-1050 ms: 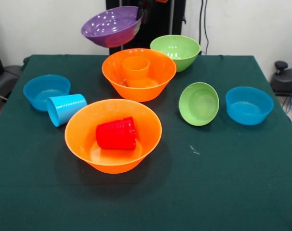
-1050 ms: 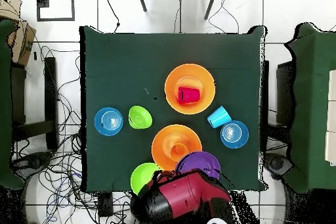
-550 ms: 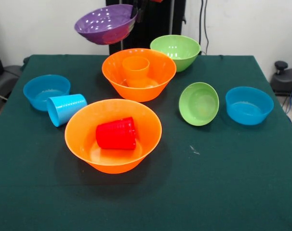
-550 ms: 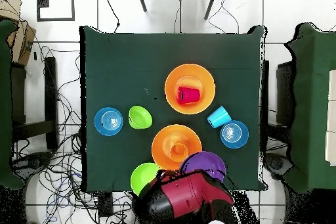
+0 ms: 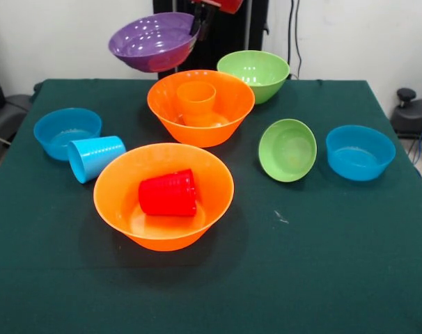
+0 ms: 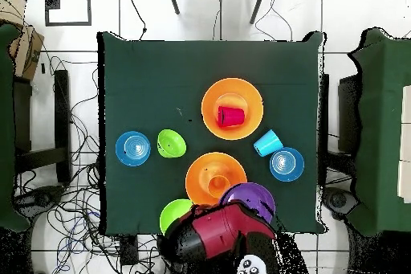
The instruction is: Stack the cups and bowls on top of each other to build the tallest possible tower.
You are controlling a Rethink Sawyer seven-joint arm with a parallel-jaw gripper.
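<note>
The gripper (image 5: 196, 26) pinches the right rim of the glossy round purple plastic bowl (image 5: 153, 42) and holds it in the air, tilted a little, above and to the left of the far large orange plastic bowl (image 5: 201, 106); the fingers themselves are in view below the picture's top edge, but how they clamp the rim is hard to make out. An orange plastic tumbler (image 5: 196, 99) stands upright inside that orange bowl. Just behind and to the right sits the large green plastic bowl (image 5: 253, 74). Nearer the camera, a second large orange bowl (image 5: 163, 195) holds a red plastic tumbler (image 5: 168, 193) lying on its side. To its left a light blue plastic tumbler (image 5: 95, 157) lies tipped over on the dark green table (image 5: 322, 264), touching or almost touching a small blue bowl (image 5: 67, 131). On the right, a small green bowl (image 5: 287, 149) leans on its side beside another small blue bowl (image 5: 360, 152).
</note>
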